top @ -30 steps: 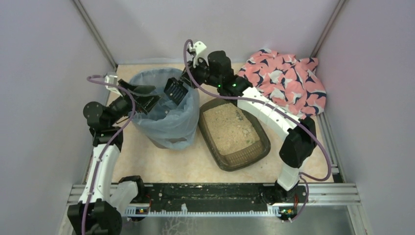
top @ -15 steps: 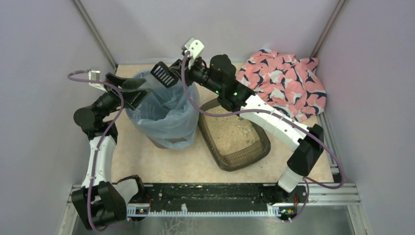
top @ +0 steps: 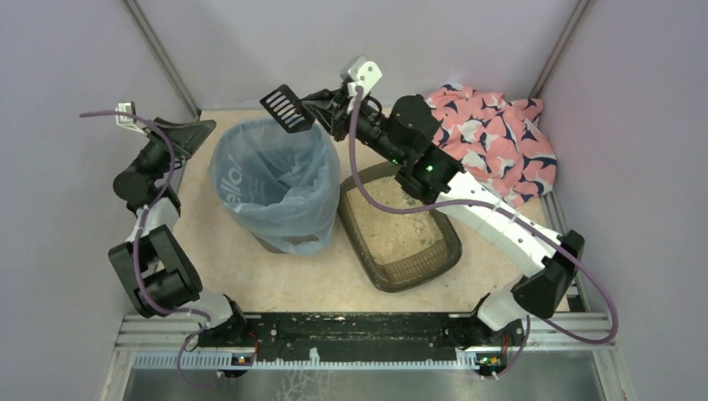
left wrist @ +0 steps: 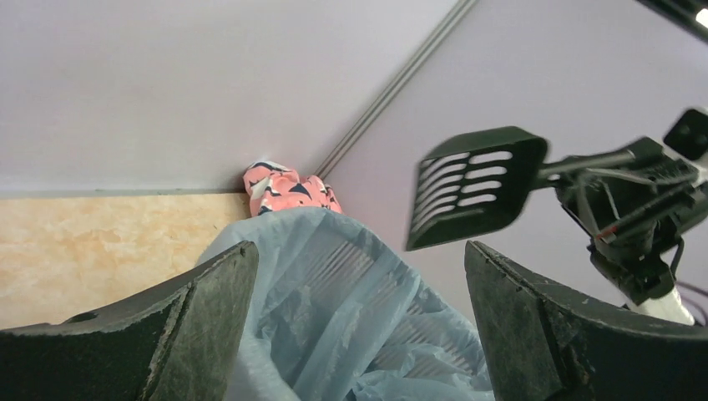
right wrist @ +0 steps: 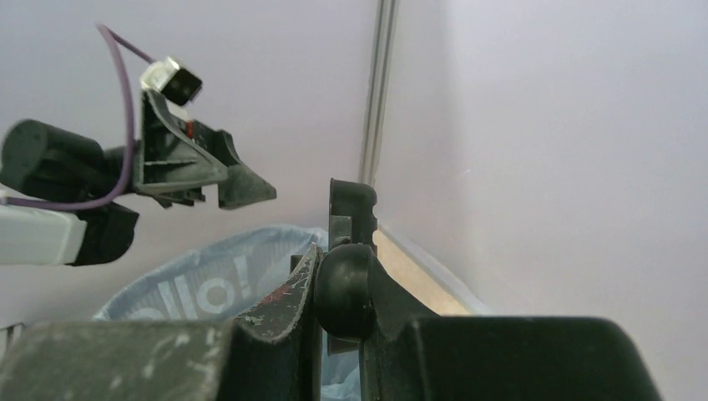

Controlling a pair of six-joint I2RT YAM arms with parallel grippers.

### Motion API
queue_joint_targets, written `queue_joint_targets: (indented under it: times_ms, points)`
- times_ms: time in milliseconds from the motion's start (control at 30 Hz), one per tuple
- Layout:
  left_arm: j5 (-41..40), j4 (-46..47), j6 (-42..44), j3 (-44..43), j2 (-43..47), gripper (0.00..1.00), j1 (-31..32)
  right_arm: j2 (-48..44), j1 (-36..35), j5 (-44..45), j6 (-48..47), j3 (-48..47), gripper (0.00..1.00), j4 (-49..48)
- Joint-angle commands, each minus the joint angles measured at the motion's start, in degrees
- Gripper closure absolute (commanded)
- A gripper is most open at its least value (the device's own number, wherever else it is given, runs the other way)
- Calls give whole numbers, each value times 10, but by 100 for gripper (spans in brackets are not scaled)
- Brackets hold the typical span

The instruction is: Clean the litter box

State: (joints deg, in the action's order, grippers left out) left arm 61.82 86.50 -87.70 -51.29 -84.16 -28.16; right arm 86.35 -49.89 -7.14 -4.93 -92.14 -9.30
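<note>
tan table (top: 250,280): bin (top: 288,225), litter box (top: 415,272), cloth (top: 493,142)

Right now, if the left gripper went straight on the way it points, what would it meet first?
Probably the blue bin bag; the scoop hangs higher, to the right. Depth is unclear.

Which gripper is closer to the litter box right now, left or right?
Right. The right gripper, holding the scoop, hangs above the far rim of the bin, near the litter box. The left gripper, open, is on the other side of the bin.
</note>
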Motion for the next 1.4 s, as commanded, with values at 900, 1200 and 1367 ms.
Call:
queue_joint_targets:
  times_ms: [900,1200,1367]
  points:
    - [-13,161,-54,-57,-26,1,40,-357,75,298,86,449,100,205]
    - [8,70,27,-62,0,1,80,-303,75,370,78,454,100,246]
    - [10,36,58,-58,10,1,90,-285,75,404,70,455,100,244]
